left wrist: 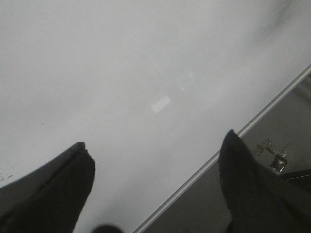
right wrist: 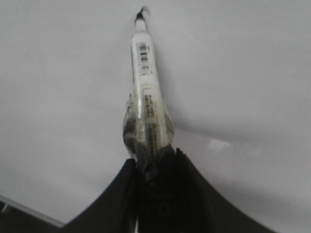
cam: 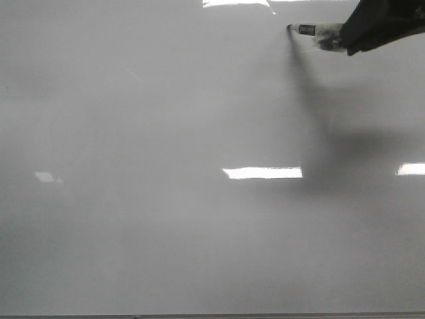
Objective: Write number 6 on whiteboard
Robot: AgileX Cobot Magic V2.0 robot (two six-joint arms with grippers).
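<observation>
The whiteboard (cam: pixel 166 119) fills the front view, glossy pale grey. My right gripper (cam: pixel 346 36) is at the far right and is shut on a white marker (cam: pixel 322 32), whose dark tip points left and sits at the board surface. In the right wrist view the marker (right wrist: pixel 145 87) juts out of the shut gripper (right wrist: pixel 155 155) over the whiteboard (right wrist: pixel 243 73), with a tiny dark smudge at its tip. No drawn number 6 shows in any view. My left gripper (left wrist: pixel 155 138) is open and empty above the whiteboard (left wrist: pixel 97 73), near its edge; it is outside the front view.
Bright glare patches (cam: pixel 262 173) lie on the board. The board's thin edge strip runs along the near side (cam: pixel 212 315) and diagonally in the left wrist view (left wrist: pixel 233 138). Beyond it is a grey surface with a small shiny piece (left wrist: pixel 274 158).
</observation>
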